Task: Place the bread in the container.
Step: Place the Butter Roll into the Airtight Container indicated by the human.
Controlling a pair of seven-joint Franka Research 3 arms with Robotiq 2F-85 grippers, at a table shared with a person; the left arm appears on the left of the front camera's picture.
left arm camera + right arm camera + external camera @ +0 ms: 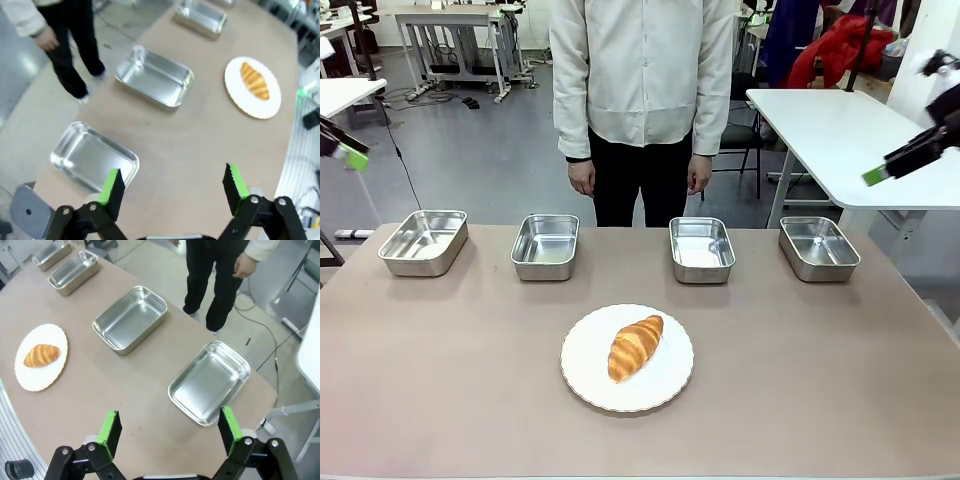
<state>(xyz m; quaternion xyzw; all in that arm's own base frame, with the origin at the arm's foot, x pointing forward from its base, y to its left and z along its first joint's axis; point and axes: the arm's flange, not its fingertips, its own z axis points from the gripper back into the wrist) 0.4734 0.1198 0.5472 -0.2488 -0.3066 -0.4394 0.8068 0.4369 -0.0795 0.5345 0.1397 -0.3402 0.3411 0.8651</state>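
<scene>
Both arms' jaws wide open, empty, well apart from bread (636,346) on plate (582,372); risk: hard or off-centre pinch crushes it or skids it off.

Shiny metal trays (546,245), matt tabletop (800,370)

Plate (582,372): round, white, scalloped rim; sits on the brown table (820,390), near its middle. Person (642,80): stands at the far edge, centred, in white shirt and dark trousers. White table (840,130): behind, right. Red cloth (840,45): beyond it.
</scene>
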